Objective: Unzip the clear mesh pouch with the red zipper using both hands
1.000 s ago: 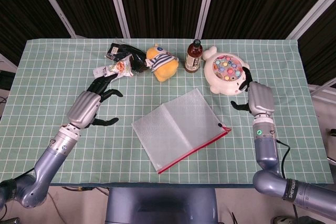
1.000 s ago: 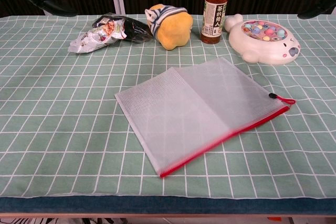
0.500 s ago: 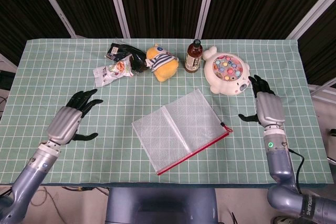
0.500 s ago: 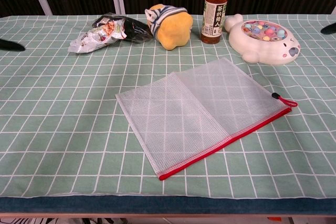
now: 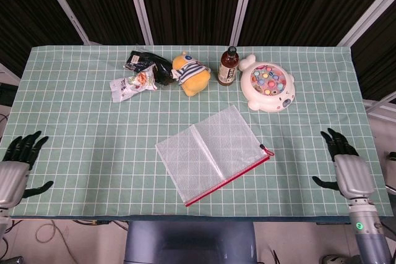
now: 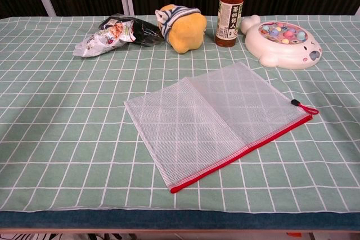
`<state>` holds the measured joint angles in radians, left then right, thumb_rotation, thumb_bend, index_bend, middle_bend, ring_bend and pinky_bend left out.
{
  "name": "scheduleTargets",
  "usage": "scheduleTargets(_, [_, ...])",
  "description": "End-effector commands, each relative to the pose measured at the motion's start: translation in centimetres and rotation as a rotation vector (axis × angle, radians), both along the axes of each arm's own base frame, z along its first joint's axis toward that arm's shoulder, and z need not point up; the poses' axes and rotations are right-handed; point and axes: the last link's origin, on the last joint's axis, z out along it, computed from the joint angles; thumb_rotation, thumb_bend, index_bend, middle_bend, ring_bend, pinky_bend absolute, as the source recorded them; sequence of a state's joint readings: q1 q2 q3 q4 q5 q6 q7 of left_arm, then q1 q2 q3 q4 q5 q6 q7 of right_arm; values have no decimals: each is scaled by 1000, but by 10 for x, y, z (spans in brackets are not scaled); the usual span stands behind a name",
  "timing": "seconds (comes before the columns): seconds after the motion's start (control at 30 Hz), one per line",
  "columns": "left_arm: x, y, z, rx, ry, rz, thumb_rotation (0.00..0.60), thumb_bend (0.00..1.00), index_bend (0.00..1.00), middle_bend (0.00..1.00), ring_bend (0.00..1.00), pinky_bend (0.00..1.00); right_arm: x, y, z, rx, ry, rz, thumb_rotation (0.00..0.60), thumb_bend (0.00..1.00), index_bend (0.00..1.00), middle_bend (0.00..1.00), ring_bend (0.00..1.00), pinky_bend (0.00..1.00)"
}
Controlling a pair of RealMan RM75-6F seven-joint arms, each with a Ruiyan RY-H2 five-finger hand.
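Observation:
The clear mesh pouch (image 5: 211,151) (image 6: 214,119) lies flat in the middle of the table, tilted. Its red zipper (image 5: 229,178) (image 6: 242,151) runs along the near right edge, with the black slider and red pull loop (image 5: 266,150) (image 6: 301,106) at the right corner. My left hand (image 5: 15,168) hovers at the table's near left corner, fingers spread, holding nothing. My right hand (image 5: 346,166) sits at the near right edge, fingers spread and empty. Both hands are far from the pouch and out of the chest view.
Along the back stand a snack bag (image 5: 131,82), a dark packet (image 5: 148,63), a yellow plush toy (image 5: 190,73), a brown bottle (image 5: 228,66) and a white fishing-game toy (image 5: 267,83). The green checked tablecloth (image 5: 93,134) covers the table.
Both hands have pulled back from beside the pouch toward the near corners of the table. The pouch lies as it did half a second ago.

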<state>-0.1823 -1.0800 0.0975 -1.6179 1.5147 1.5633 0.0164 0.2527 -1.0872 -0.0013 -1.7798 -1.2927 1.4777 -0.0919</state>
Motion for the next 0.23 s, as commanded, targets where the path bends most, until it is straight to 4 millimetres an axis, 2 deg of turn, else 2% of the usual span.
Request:
scheduleTargets(0.03, [-18, -17, 11, 67, -8, 16, 600, 46, 0, 0, 0, 0, -21, 18, 13, -72, 3, -1, 600, 124, 0, 0, 0, 222])
scheduleTargets(0.23, [-20, -20, 13, 122, -7, -17, 600, 46, 0, 0, 0, 0, -30, 18, 14, -130, 19, 0, 600, 125, 0, 0, 0, 222])
